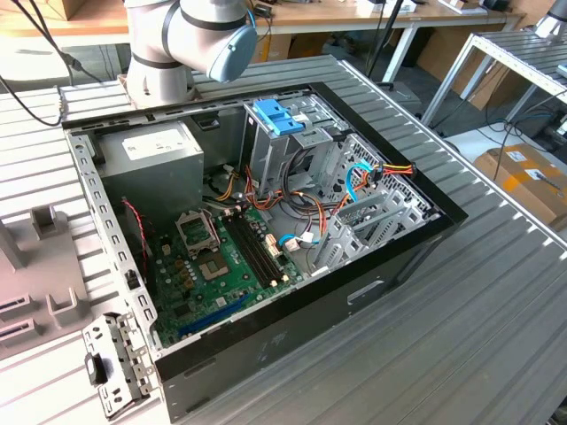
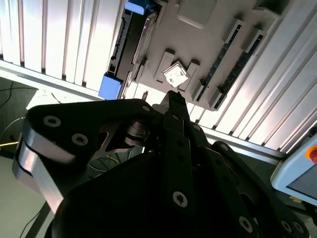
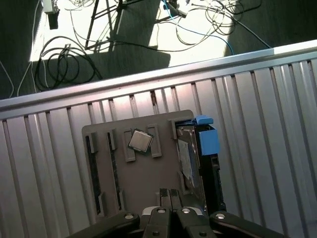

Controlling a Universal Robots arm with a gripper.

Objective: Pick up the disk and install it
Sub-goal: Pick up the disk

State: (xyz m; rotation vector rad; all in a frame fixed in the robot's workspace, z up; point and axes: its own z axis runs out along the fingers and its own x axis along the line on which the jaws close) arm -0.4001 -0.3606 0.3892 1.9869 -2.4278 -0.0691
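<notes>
**Operator:** How is the gripper set?

**Spotter:** Your gripper (image 3: pixel 171 194) has its fingers pressed together, with nothing between them. It hangs over the grey holder (image 3: pixel 148 178) with the tips pointing down at it. As far as I can judge, it is apart from the holder, not touching.

**Operator:** Where's the disk from there?

**Spotter:** Your disk (image 3: pixel 198 163) is below the tips and off to one side, not under them. It stands on edge in the holder's outermost slot, with its blue bracket (image 3: pixel 206 140) on the outer face. The tips sit over the holder's middle. That puts them on the same side of the disk as the chip (image 3: pixel 140 141), which lies flat in its pocket just beside the disk.

**Operator:** Which way does it run?

**Spotter:** Its long axis runs along the table's slats (image 3: pixel 277 148), parallel to the holder's side edge. From the gripper you are looking down on its thin top edge, not its broad face.

**Operator:** And the case?

**Spotter:** In the exterior view the open case (image 1: pixel 292 336) lies on its side, close beside the holder. The drive cage under the blue latch (image 1: pixel 277 117) is at the far end.

**Operator:** Any writing I can go by?

**Spotter:** None I can make out. The disk's label shows as a pale sliver seen nearly edge-on. The marks on the chip's lid are too small to read.
</notes>
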